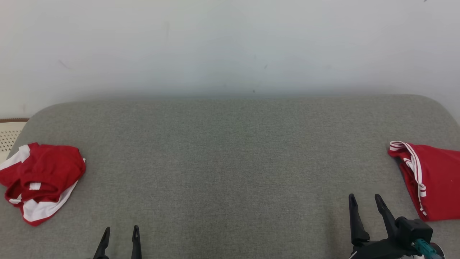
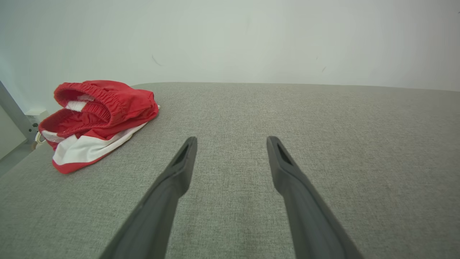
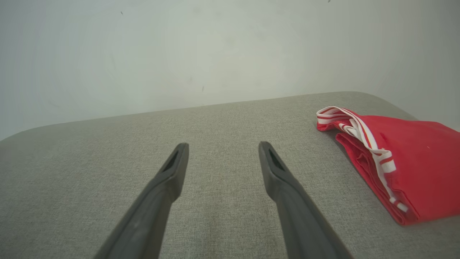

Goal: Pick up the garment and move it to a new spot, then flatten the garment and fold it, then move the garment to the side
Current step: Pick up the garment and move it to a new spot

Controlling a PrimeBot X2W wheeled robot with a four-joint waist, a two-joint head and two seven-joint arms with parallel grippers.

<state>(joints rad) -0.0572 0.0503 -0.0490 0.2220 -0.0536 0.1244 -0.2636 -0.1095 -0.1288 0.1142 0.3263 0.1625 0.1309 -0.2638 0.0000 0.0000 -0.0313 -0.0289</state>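
Shorts (image 1: 41, 180) at left cushion (image 1: 230, 162) edge

Bright, even, soft light; faint shadows; sharp focus; wrist views curve edges.

Head cam: high, looks fwd + down over grey padded surface (image 1: 230, 162) to pale wall (image 1: 230, 43); left wrist cam: low, close to the surface, looks along left gripper (image 2: 232, 140) twd wall, crumpled red garment (image 2: 97, 118) at its left; right wrist cam: same low angle along right gripper (image 3: 223, 145), folded red garment (image 3: 406, 162) at its right; head view shares both garments, one per side edge.
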